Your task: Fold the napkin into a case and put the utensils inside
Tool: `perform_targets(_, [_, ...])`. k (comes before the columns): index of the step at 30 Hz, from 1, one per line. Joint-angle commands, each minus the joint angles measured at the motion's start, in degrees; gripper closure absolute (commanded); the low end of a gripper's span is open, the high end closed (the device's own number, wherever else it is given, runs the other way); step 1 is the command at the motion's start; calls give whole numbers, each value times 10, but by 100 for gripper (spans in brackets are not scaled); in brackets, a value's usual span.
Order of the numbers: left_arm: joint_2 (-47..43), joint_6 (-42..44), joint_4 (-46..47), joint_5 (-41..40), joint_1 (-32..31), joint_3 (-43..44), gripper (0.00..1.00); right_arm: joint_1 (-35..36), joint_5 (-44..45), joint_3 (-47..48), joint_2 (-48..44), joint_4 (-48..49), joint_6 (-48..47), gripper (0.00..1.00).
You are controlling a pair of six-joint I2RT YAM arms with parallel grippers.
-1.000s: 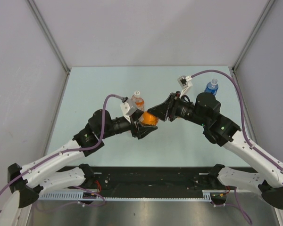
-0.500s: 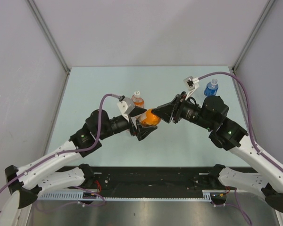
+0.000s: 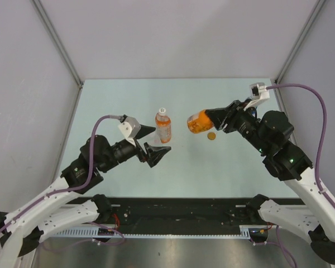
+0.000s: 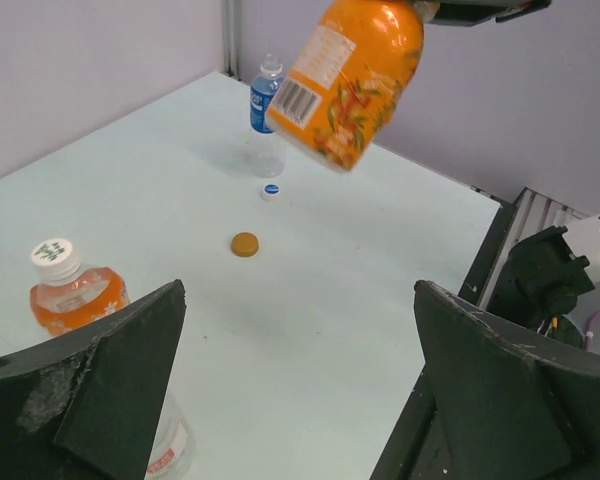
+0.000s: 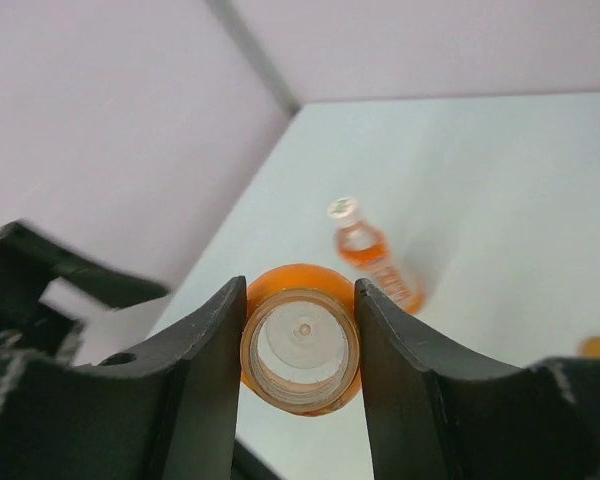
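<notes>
Left claw (image 4: 300, 290): spread wide, holding nothing; above the counter (image 3: 100, 106), toward its left near part.
Right claw (image 5: 300, 300): clenched on the neck of the orange bottle (image 3: 199, 121).
Orange bottle: in the air over mid-counter, tilted almost flat, base toward the left claw, mouth uncapped and facing the right wrist.
Small bottle (image 3: 163, 125): white cap, orange drink; upright on the counter just left of centre, just past the left claw's fingertips.
Orange cap (image 3: 211, 135): flat on the counter, right of centre, below the held bottle.
Blue bottle (image 4: 267, 100): upright toward the far right corner.
Blue cap (image 4: 271, 190): on the counter near the blue bottle.
</notes>
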Motion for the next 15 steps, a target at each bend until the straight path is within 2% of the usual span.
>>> perform_targets(1, [-37, 14, -40, -40, 2, 16, 0, -12, 219, 21, -4, -37, -71, 100])
perform_targets(4, [-73, 13, -29, -44, 2, 0, 0, -16, 342, 9, 10, -61, -103, 100])
perform_targets(7, [-93, 8, -15, -45, 2, -15, 0, -28, 407, -25, 22, -66, -102, 100])
perform_targets(11, [-100, -3, -8, -45, 2, -24, 0, -68, 437, -89, 20, -73, -46, 100])
perform_targets(14, [-96, -16, -11, -39, 2, -23, 0, -118, 445, -149, 5, -61, -1, 100])
perform_targets(15, [-95, -19, -15, -39, 2, -22, 0, -153, 437, -162, 1, -59, 3, 100])
